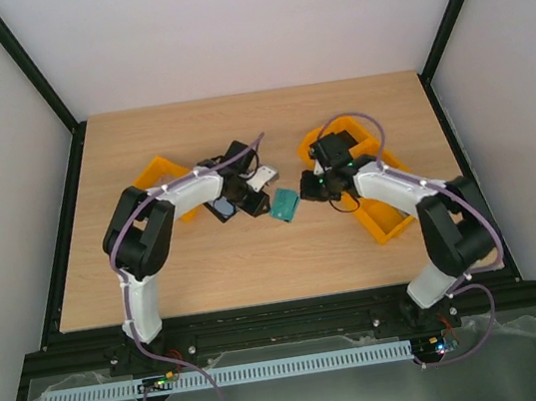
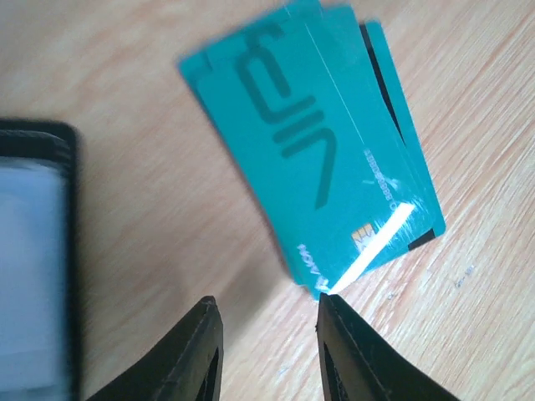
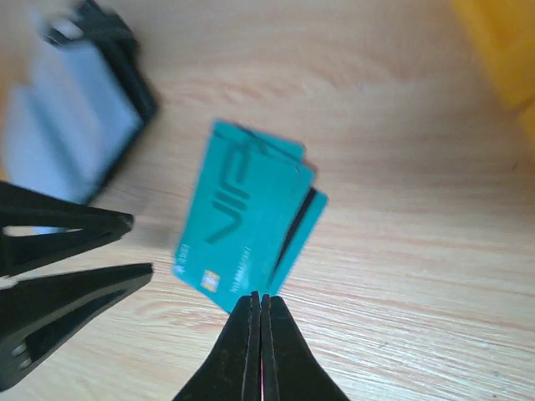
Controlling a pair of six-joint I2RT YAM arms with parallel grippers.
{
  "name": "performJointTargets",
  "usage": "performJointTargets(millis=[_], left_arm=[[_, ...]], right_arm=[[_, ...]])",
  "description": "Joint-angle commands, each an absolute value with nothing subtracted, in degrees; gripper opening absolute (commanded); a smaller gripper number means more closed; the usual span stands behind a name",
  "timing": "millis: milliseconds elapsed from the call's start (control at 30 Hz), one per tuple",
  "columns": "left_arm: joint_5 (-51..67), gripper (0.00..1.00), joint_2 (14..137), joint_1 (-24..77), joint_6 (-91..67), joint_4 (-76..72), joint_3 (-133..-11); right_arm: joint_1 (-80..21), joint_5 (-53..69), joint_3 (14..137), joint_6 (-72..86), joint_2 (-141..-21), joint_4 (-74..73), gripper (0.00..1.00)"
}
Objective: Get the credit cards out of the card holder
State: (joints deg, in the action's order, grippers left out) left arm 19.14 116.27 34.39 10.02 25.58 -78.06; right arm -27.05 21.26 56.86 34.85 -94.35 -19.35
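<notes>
Several teal-green credit cards [image 1: 285, 204] lie fanned in a small stack on the wooden table, between the two grippers. They show in the left wrist view [image 2: 313, 142] and in the right wrist view [image 3: 242, 217]. The card holder [image 1: 221, 208] lies open just left of them, blue-grey inside with a black rim [image 2: 33, 267] [image 3: 75, 134]. My left gripper [image 1: 252, 202] [image 2: 267, 305] is open and empty, its right fingertip at the cards' near corner. My right gripper [image 1: 309, 186] [image 3: 261, 297] is shut, its tips at the stack's near edge, with nothing visibly held.
An orange tray [image 1: 158, 172] sits behind the left arm. Another orange tray [image 1: 387, 215] lies under the right arm, and its corner shows in the right wrist view [image 3: 501, 42]. A pale flat part of the left gripper's mount shows behind the cards. The left gripper's fingers [image 3: 75, 225] reach in from the left.
</notes>
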Motion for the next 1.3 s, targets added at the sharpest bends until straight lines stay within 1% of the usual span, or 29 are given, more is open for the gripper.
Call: performJointTargets(millis=[0,33,67,100,133,167,200,233,333,433,500,600,667,700,767,833,900,1000,1100,1200,1267], left_arm=[[20.4,0.37,112.1,31.3,11.8,32.9,-86.3],[20.3,0.40,111.7,30.5,12.0,34.4,-88.8],[19.8,0.46,111.3,29.7,11.9,35.6,-91.1],[19.1,0.57,110.8,28.7,11.7,36.5,-93.7],[18.9,0.73,110.3,27.6,11.4,37.4,-96.8],[18.5,0.88,109.8,26.2,10.8,38.2,-98.9],[18.2,0.97,109.2,24.9,10.2,38.3,-100.9],[17.8,0.99,108.4,23.5,9.2,38.2,-102.4],[13.2,0.99,106.0,18.4,4.3,35.6,-104.9],[7.5,0.99,103.3,12.5,0.0,31.3,-102.8],[6.3,0.99,99.9,7.8,-2.8,25.0,-96.2],[4.7,0.99,95.2,0.7,-8.0,14.0,-82.7],[5.4,0.99,92.8,-2.7,-9.7,9.8,-74.8],[5.4,0.99,91.0,-3.9,-9.7,7.3,-70.5],[1.3,0.99,87.9,-5.0,-9.7,3.2,-63.4],[-2.3,0.99,85.9,-5.0,-9.5,0.5,-57.7],[-2.6,0.99,83.6,-5.1,-9.1,-3.5,-51.1],[3.4,0.99,82.4,-5.5,-4.6,-9.9,-42.5],[5.4,0.99,83.0,-6.2,-3.4,-16.5,-36.3],[8.5,0.99,84.2,-6.8,-3.2,-26.4,-29.7],[10.7,0.99,84.6,-7.1,-4.5,-27.8,-29.8]], right_arm=[[-24.5,20.6,59.4,27.6,-85.6,-16.9,0.02],[-23.3,19.1,59.8,26.9,-83.7,-16.3,0.04],[-22.2,18.1,60.1,26.0,-81.5,-15.3,0.19],[-21.2,16.9,60.2,25.0,-79.5,-13.9,0.45],[-20.1,15.8,60.2,23.8,-77.2,-12.2,0.79],[-19.0,14.8,60.2,22.7,-75.1,-10.6,0.99],[-17.7,13.6,60.2,21.7,-73.4,-9.0,0.99],[-16.3,12.6,60.0,20.8,-71.7,-7.4,0.99],[-11.5,7.7,58.4,19.8,-67.8,-3.0,0.99],[-5.1,4.1,53.2,21.3,-64.8,4.9,0.99],[-0.4,5.6,46.7,24.1,-62.6,14.3,0.99],[3.7,-1.0,35.8,28.0,-60.4,30.7,0.98],[3.8,-5.6,29.2,24.8,-59.1,41.1,0.99],[3.8,-6.1,25.1,22.9,-58.4,46.3,0.99],[3.8,-5.1,20.6,19.1,-58.0,53.3,0.99],[3.8,-2.7,18.1,16.8,-58.8,55.8,0.99],[3.8,0.3,16.8,15.4,-59.6,54.9,0.99],[3.8,1.5,12.3,15.1,-59.9,59.2,0.99],[3.8,0.6,8.1,14.7,-61.3,62.8,0.99],[3.8,-1.2,4.7,15.1,-64.4,67.4,0.99],[3.8,-3.9,2.6,15.1,-68.3,72.2,0.99]])
